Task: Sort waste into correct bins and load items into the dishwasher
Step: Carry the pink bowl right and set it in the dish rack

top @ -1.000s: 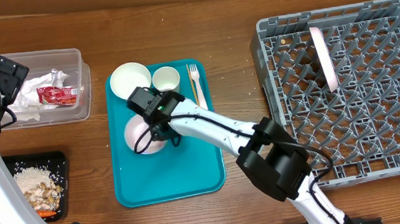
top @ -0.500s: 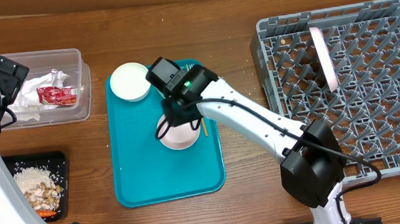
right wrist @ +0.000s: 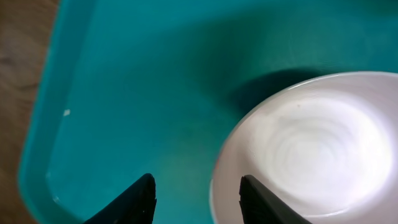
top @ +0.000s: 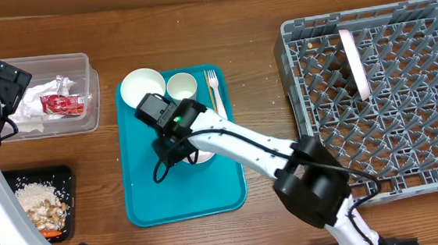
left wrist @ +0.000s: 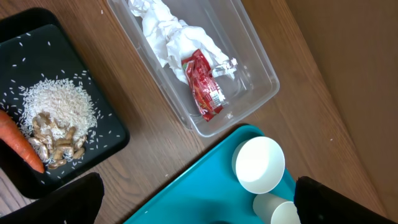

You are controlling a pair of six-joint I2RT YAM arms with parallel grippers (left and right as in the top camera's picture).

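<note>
Overhead: the right gripper (top: 170,142) is sitting over the pink bowl (top: 200,154) on the teal tray (top: 209,194). The arm is covering most of the bowl, so the jaw gap is not readable here. The white bowl (top: 143,88), cup (top: 181,85) and fork (top: 213,88) are waiting at the tray's far end. The pink plate (top: 354,63) is standing on edge in the dish rack (top: 289,54) (pegs propping it). Left wrist: the left gripper (left wrist: 208,200) is hanging wide open and empty. The napkins (left wrist: 163,28) and red wrapper (left wrist: 203,86) are lying in the clear box (left wrist: 264,93). Rice (left wrist: 59,102) is lying in the black tray (left wrist: 109,140); the carrot (left wrist: 18,140) is getting cut off by the frame. Right wrist: the fingers (right wrist: 127,199) are standing partly apart, straddling the bowl's rim as if for a wall pinch and gripping nothing. Their tips are showing in frame, with no contact yet.
</note>
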